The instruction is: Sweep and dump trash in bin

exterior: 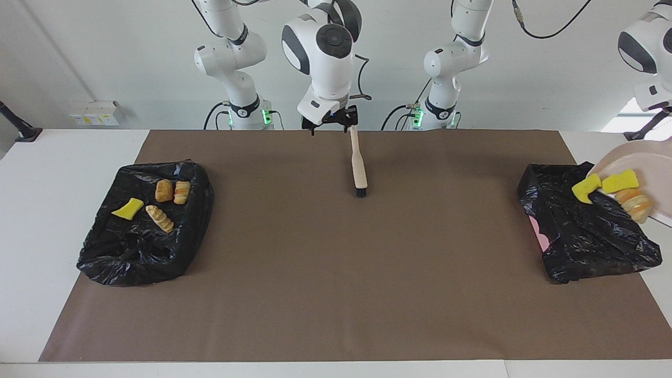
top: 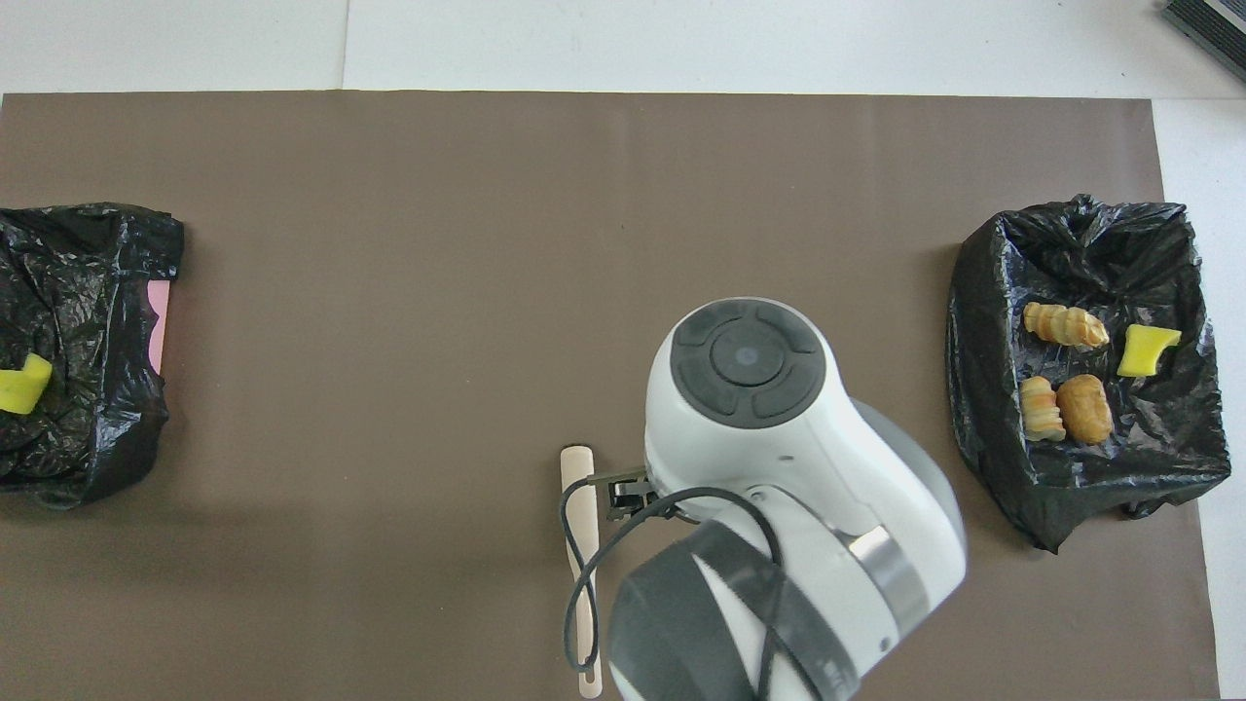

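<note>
The beige dustpan hangs steeply tilted over the black-bagged bin at the left arm's end of the table. Two yellow sponge pieces and a bread chunk of the trash slide off its lip onto the bag. My left gripper shows only at the picture's edge, shut on the dustpan's handle. The brush lies flat on the brown mat, bristles pointing away from the robots. My right gripper hangs open high above the mat, holding nothing. From overhead, one sponge piece lies in the bin.
A second black-bagged bin at the right arm's end holds three bread pieces and a yellow sponge. The brown mat covers most of the white table. The right arm's elbow blocks part of the overhead view.
</note>
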